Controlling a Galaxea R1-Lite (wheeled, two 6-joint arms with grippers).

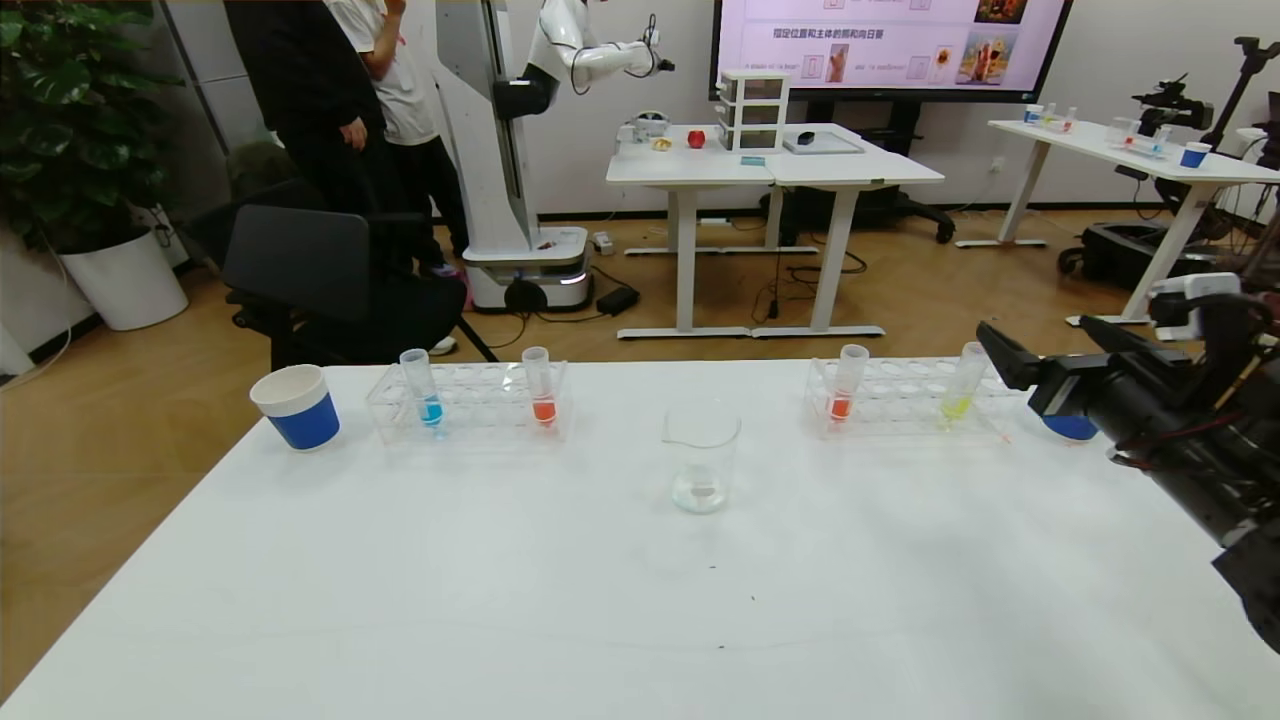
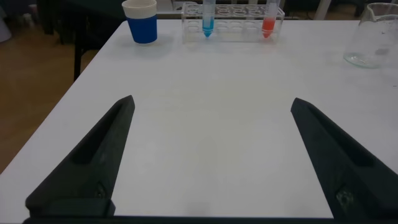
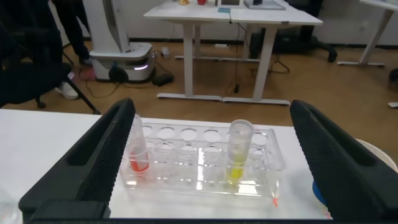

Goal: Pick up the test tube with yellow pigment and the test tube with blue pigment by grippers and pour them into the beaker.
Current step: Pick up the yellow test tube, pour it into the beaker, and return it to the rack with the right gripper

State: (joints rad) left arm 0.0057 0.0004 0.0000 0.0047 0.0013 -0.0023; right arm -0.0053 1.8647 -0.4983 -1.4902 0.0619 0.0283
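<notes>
Operator: Nearest the head camera, what is at work?

Technician: Right gripper, fingers spread wide and empty, at the table's right side, near the test tube with yellow pigment but not touching it. Left gripper is likewise spread and empty, low over the table on the left, well apart from its rack.

Operator: Task progress?

Technician: Judged at the start. Both target tubes stand upright in racks: yellow in the right rack, the test tube with blue pigment in the left rack. The beaker stands between the racks and shows no coloured liquid. Both picks and both pours remain.

Operator: Item count?

Technician: Four tubes: one blue, one yellow, two orange-red. Two racks. One beaker. Two blue paper cups; the right one is mostly hidden.
</notes>
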